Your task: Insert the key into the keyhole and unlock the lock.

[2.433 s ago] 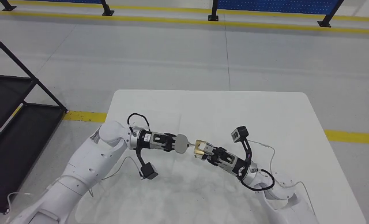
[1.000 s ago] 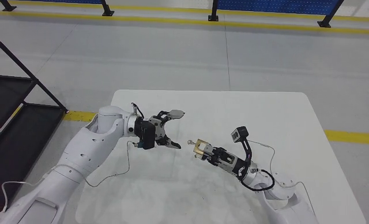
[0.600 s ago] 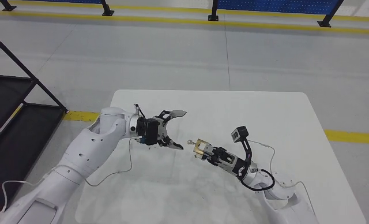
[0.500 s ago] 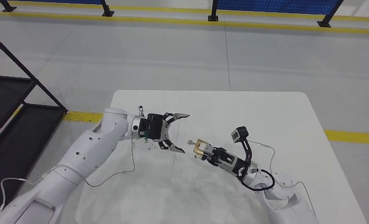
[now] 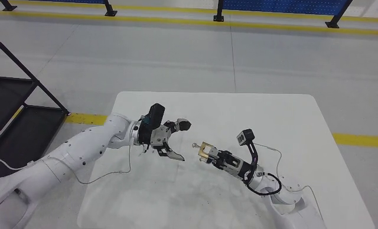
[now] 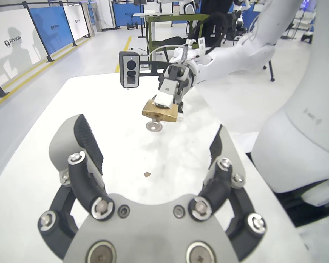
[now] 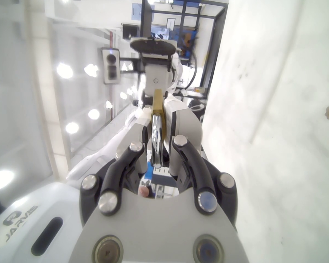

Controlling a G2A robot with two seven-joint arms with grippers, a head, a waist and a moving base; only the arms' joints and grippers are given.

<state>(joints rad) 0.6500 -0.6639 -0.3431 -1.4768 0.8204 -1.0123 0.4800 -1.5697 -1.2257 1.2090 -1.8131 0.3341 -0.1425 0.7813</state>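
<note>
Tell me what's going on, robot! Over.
Left gripper open, empty. Right gripper shut on padlock. Key in keyhole. Brown speck on table, not blocking.

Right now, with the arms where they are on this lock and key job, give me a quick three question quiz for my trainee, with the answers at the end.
1. True or false: the key is sitting in the keyhole of the padlock.
2. Fill in the missing word: the left gripper is apart from the key, and its jaws are ____.
3. Pick one: what holds the padlock off the table?
A. the left gripper
B. the right gripper
C. both grippers together

Key: 1 true; 2 open; 3 B.
</note>
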